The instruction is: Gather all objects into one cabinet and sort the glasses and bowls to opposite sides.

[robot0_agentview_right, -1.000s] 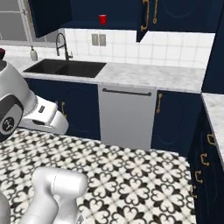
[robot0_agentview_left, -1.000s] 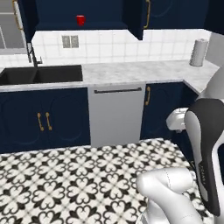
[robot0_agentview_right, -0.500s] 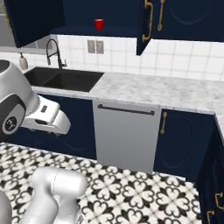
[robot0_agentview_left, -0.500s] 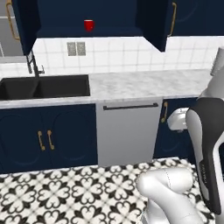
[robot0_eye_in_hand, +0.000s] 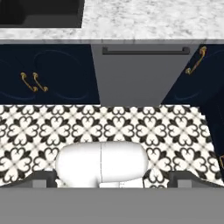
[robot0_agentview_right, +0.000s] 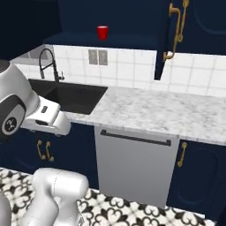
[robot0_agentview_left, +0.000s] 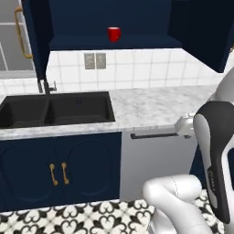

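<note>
A small glossy red mug (robot0_agentview_left: 114, 34) (robot0_agentview_right: 102, 32), one of the glasses, stands alone on the shelf of the navy upper cabinet (robot0_agentview_left: 146, 43) (robot0_agentview_right: 132, 40). The cabinet's tall doors hang open on both sides. The bowls are out of view. My gripper (robot0_eye_in_hand: 113, 179) is open, its dark fingertips (robot0_eye_in_hand: 43, 178) set wide apart with nothing between them. It is held low, well below the shelf, and looks down at the tiled floor and the counter front.
A marble counter (robot0_agentview_left: 151, 107) (robot0_agentview_right: 145, 108) runs under the cabinet, with a black sink (robot0_agentview_left: 55, 109) and faucet (robot0_agentview_right: 46, 62) at its left. Below are a grey dishwasher (robot0_agentview_right: 134, 170) (robot0_eye_in_hand: 142, 72) and navy base cabinets with gold handles (robot0_agentview_left: 57, 173). The floor (robot0_eye_in_hand: 131, 127) is patterned tile.
The base has driven closer to the counter, so the sink, dishwasher and open cabinet with the red mug look larger and sit differently in both views. The gripper stays open.
</note>
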You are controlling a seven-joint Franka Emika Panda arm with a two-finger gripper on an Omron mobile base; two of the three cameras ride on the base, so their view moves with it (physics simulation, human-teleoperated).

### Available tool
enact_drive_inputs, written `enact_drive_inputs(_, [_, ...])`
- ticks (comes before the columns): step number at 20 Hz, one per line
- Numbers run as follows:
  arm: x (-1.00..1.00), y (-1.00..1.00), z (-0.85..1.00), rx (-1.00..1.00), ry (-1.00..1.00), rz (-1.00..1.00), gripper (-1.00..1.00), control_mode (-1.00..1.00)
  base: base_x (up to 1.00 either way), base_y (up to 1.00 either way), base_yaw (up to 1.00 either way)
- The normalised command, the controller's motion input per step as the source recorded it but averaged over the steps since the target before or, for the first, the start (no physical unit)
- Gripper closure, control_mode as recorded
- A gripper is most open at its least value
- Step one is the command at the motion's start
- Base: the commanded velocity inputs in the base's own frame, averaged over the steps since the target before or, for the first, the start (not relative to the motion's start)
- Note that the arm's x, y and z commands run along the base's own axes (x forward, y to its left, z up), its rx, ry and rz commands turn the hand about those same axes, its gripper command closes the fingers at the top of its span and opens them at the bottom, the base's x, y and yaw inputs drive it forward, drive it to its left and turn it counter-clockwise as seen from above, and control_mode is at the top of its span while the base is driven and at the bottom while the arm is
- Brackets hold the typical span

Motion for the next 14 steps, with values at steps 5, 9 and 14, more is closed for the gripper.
enact_drive_inputs(5, [0.00,0.00,0.00,0.00,0.00,0.00,-1.00,1.00,0.86,0.52,-0.12])
enact_drive_inputs(9, [0.00,0.00,0.00,0.00,0.00,0.00,-1.00,1.00,0.57,0.30,-0.29])
enact_drive_inputs(14, [0.00,0.00,0.00,0.00,0.00,0.00,-1.00,1.00,0.61,0.05,-0.20])
